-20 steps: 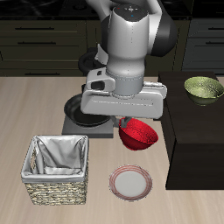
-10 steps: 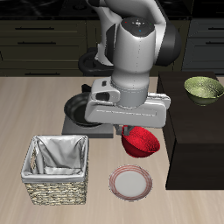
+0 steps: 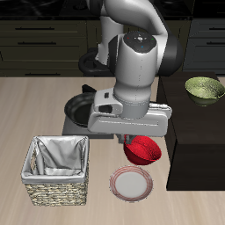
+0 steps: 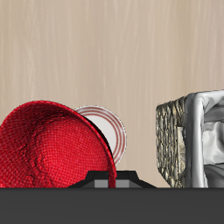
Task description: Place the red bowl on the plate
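My gripper (image 3: 133, 141) is shut on the rim of the red bowl (image 3: 141, 150) and holds it tilted above the table. The fingers are mostly hidden under the hand. The plate (image 3: 132, 184), with a white-grey centre and pinkish-red rim, lies flat on the table just in front of and below the bowl, apart from it. In the wrist view the red bowl (image 4: 52, 147) fills the near field and covers part of the plate (image 4: 112, 128) behind it.
A woven basket with grey cloth lining (image 3: 60, 169) stands beside the plate and also shows in the wrist view (image 4: 189, 140). A black frying pan (image 3: 79, 109) sits farther back. A pale-green bowl (image 3: 204, 89) rests on a dark raised counter (image 3: 199, 132) beside the arm.
The gripper has carried the red bowl toward the table's front edge and somewhat lower, closer to the plate. The plate and basket have not moved.
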